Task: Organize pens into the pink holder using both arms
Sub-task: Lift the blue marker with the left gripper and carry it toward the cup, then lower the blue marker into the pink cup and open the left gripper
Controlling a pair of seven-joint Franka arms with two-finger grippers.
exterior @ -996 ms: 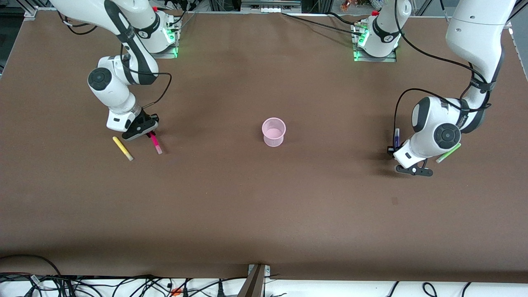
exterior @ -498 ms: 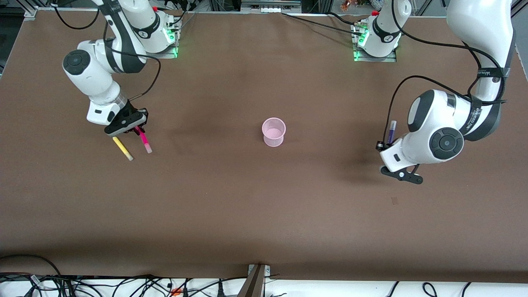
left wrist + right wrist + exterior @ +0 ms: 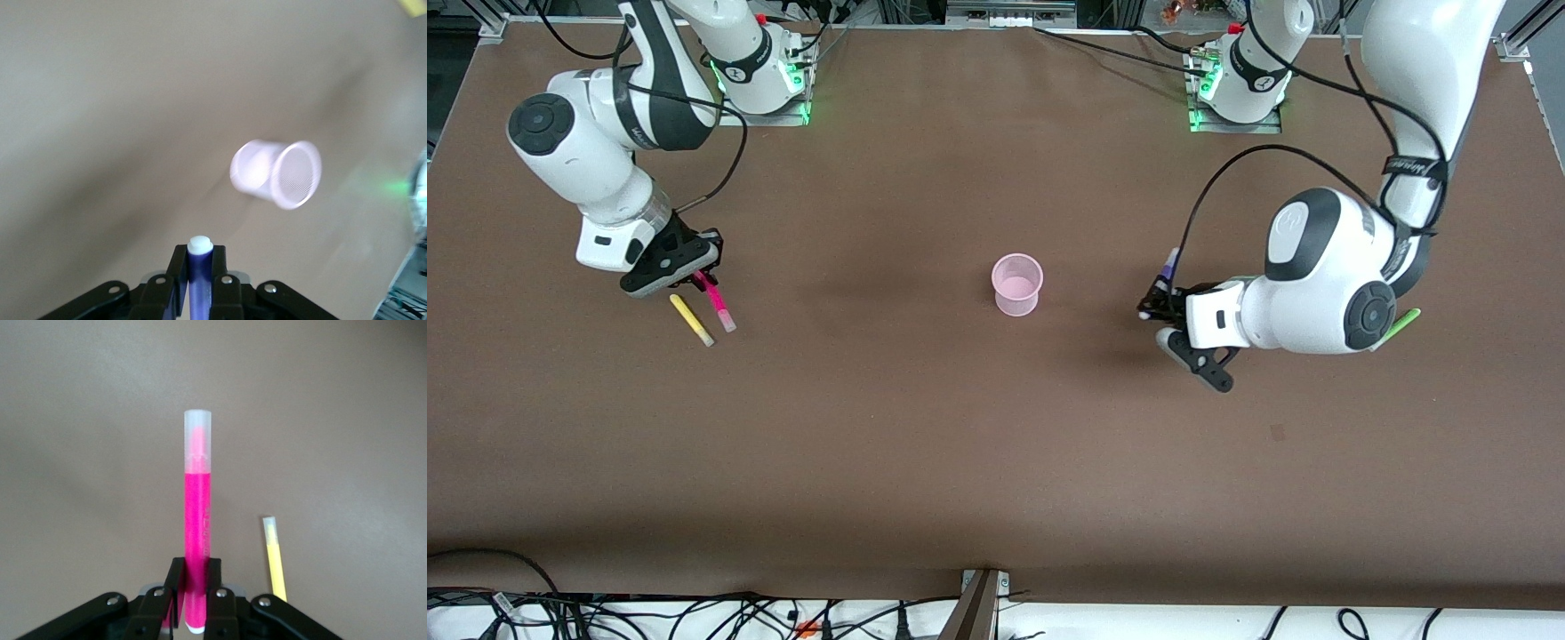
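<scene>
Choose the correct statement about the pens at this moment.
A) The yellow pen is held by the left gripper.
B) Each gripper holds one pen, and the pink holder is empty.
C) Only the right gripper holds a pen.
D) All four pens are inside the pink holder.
B: the right gripper is shut on the magenta pen, the left gripper on the purple pen, and the pink holder holds nothing.
</scene>
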